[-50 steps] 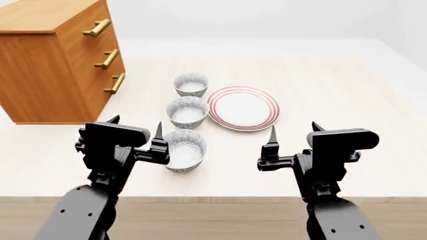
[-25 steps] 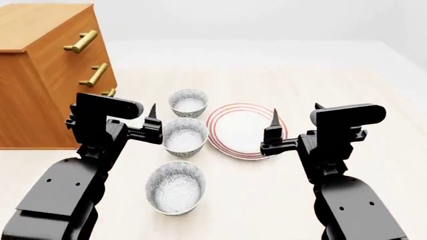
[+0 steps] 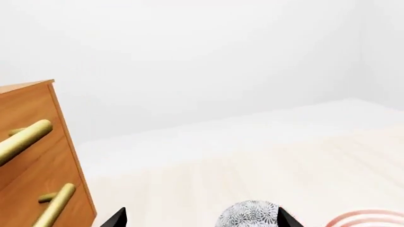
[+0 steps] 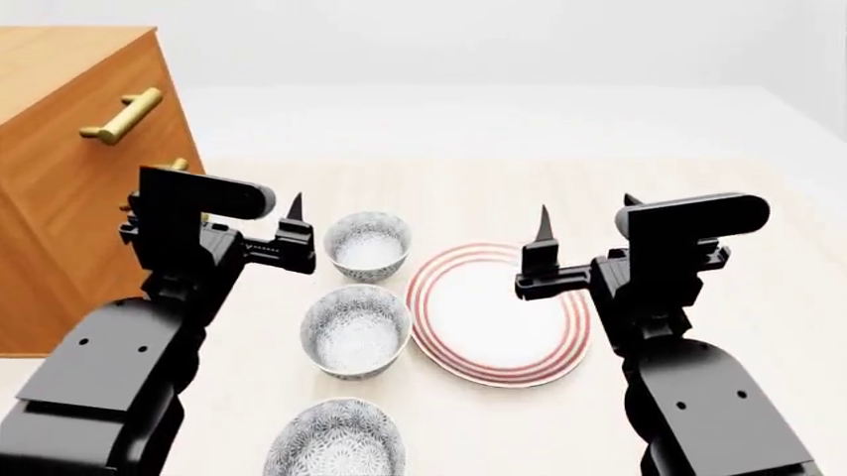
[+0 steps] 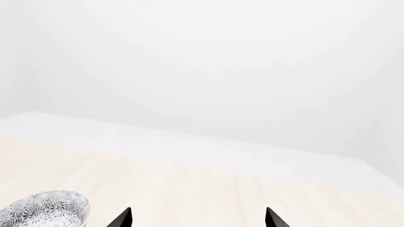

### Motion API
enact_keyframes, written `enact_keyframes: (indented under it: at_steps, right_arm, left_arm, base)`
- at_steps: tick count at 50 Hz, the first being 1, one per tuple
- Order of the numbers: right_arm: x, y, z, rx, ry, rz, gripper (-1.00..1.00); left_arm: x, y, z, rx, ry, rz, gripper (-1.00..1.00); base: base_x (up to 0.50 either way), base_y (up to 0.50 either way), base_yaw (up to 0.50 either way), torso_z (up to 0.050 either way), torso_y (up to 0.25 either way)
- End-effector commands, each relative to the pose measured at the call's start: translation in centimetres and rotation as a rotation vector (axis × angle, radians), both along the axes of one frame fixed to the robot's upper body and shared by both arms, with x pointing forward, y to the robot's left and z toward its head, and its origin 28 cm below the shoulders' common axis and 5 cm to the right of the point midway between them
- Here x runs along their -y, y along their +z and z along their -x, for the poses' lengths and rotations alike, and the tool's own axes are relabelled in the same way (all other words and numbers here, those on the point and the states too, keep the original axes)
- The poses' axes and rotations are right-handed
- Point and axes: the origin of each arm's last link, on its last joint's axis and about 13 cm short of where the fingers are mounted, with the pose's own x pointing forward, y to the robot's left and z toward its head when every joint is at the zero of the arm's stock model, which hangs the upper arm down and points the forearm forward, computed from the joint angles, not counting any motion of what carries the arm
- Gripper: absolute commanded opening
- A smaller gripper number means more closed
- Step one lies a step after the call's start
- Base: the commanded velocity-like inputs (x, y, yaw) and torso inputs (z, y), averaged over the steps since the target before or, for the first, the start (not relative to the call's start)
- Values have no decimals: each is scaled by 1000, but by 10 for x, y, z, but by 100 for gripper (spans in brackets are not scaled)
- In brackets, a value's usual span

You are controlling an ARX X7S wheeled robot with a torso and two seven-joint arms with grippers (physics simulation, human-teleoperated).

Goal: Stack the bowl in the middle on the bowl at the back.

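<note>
Three bowls sit in a line on the counter [image 4: 688, 198]. The middle bowl [image 4: 355, 331] is in the center of the head view. The back bowl [image 4: 367, 245] is at 12 o'clock from it, near but not touching. The front bowl [image 4: 333, 441] is at 6 o'clock. A plate [image 4: 498, 313] lies at 3 o'clock, just beside the middle bowl. A wooden dresser [image 4: 60, 169] stands at 9 o'clock.

What could go wrong? The bowls all look the same, so a claw could pick the wrong one. The plate is so close that a claw tip could bump it. A bowl let go off-center could tip and roll away.

The left claw [image 4: 252, 233] hangs up in the air beside the back bowl, spread wide, and holds nothing. The right claw [image 4: 582, 238] hangs to the right of the plate, also spread wide and holding nothing. Neither touches a bowl.
</note>
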Motion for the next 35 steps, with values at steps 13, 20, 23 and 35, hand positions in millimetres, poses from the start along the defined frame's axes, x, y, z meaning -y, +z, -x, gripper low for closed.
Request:
enact_keyframes:
  at_steps: [13,20,23,35]
  right_arm:
    - [-1,18,2,24,-31,3,100]
    - [0,23,3,-51,-35,-32,100]
    - [1,24,3,-65,-40,-42,100]
    - [2,19,4,-93,-53,-49,100]
  left_arm:
    - [-2,16,-14,-161,7,-3,100]
    - [-2,26,-26,-338,34,-4,100]
    - [-2,30,-34,-439,46,-5,100]
    - [4,25,-46,-615,94,14,100]
  base:
    - [0,0,0,0,0]
    - [0,0,0,0,0]
    - [0,0,0,0,0]
    - [0,0,0,0,0]
